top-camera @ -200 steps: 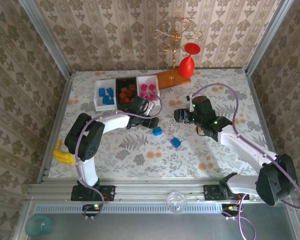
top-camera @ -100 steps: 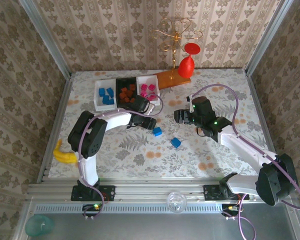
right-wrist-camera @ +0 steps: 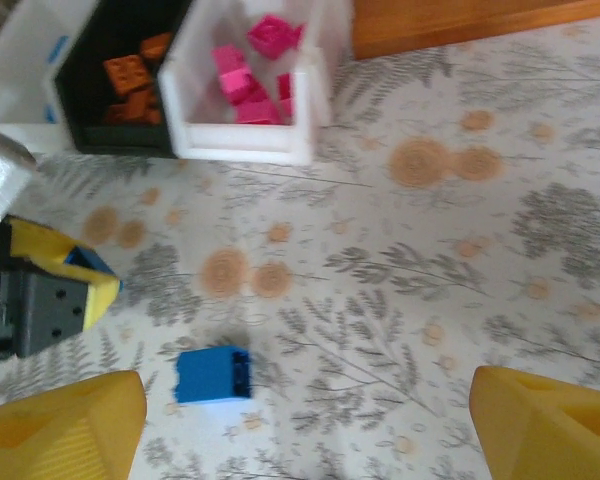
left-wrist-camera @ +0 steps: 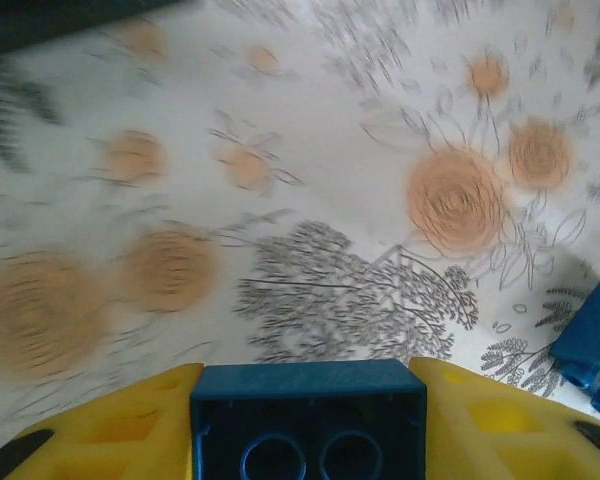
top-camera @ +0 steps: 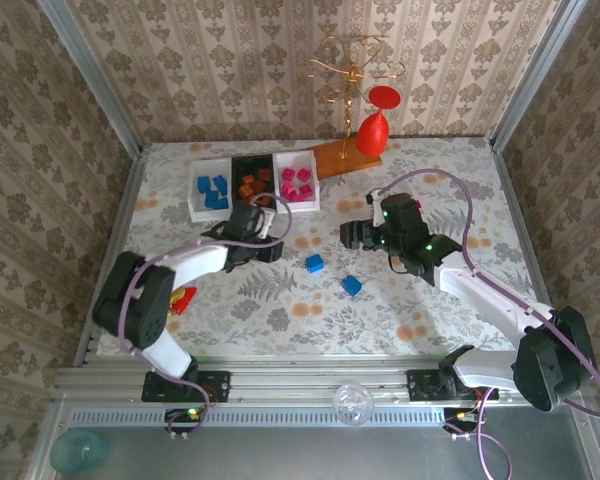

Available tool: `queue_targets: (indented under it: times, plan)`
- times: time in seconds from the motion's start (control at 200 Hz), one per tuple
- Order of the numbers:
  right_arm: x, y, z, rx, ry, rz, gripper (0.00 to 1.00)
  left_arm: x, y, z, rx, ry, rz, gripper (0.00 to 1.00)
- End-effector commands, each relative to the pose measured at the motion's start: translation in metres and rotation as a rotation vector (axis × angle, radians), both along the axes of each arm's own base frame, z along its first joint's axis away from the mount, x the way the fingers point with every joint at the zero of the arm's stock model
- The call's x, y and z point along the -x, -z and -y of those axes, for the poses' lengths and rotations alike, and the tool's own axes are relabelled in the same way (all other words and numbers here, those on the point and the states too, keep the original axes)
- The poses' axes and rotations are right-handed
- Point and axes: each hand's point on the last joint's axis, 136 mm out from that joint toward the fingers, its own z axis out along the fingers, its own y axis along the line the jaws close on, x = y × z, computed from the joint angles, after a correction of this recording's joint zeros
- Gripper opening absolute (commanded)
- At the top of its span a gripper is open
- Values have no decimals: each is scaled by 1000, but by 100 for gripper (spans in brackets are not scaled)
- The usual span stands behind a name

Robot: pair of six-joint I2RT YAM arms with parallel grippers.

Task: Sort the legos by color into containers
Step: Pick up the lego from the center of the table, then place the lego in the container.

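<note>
Top external view gives us the worktop (top-camera: 420, 180) first, its flowered cloth carrying everything. At its far left three bins stand side by side: a white bin (top-camera: 193, 192) with blue bricks, a black bin (right-wrist-camera: 120, 135) with orange ones, and a second white bin (right-wrist-camera: 242, 152) with pink ones. We read this as one home per colour.

Just in front of the bins, the left claw (top-camera: 270, 250) is closed on a blue brick (left-wrist-camera: 308, 405), pinched squarely between its yellow fingers. We judge it is held this way for the short carry to the bin of blue bricks.

Over open cloth, the right claw (right-wrist-camera: 305, 400) has its fingers spread wide with nothing between them. A loose blue brick (right-wrist-camera: 212, 375) lies on the worktop below it, probably its next pick. Another blue brick (top-camera: 351, 285) lies nearby, also unsorted.
</note>
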Motion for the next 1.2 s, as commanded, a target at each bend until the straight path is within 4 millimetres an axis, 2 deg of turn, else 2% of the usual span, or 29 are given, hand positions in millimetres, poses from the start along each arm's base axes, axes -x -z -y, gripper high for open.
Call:
queue_targets:
  times: [0.0, 0.09, 0.21, 0.295, 0.395, 0.6, 0.72, 0.8, 1.01, 1.165, 1.175, 1.195]
  plan:
    - [8, -12, -25, -52, -91, 28, 86, -24, -50, -29, 112, -152, 151, 39]
    - [10, -13, -35, -55, -118, 26, 86, -38, -71, -64, 106, -254, 211, 40]
    - [12, -12, -47, -58, -155, 20, 87, -63, -88, -108, 60, -376, 252, 41]
    - [13, -10, -52, -56, -165, 19, 87, -86, -93, -135, 23, -449, 268, 41]
    - [13, -9, -53, -61, -166, 18, 88, -114, -85, -153, -9, -495, 241, 41]
    - [15, -8, -50, -49, -155, 9, 88, -160, -64, -164, -71, -501, 184, 44]
    - [16, -1, -50, -46, -144, -19, 89, -173, -55, -167, -108, -495, 164, 50]
    - [16, 5, -51, -44, -136, -43, 89, -179, -57, -168, -123, -495, 164, 57]
    - [17, 19, -59, -38, -136, -85, 89, -172, -91, -163, -75, -483, 225, 69]
    - [17, 20, -67, -26, -143, -85, 89, -148, -119, -150, 43, -453, 270, 72]
    - [16, 28, -68, -13, -144, -103, 89, -145, -121, -148, 55, -448, 274, 72]
    - [16, 31, -68, -7, -144, -109, 89, -141, -124, -145, 82, -440, 280, 72]
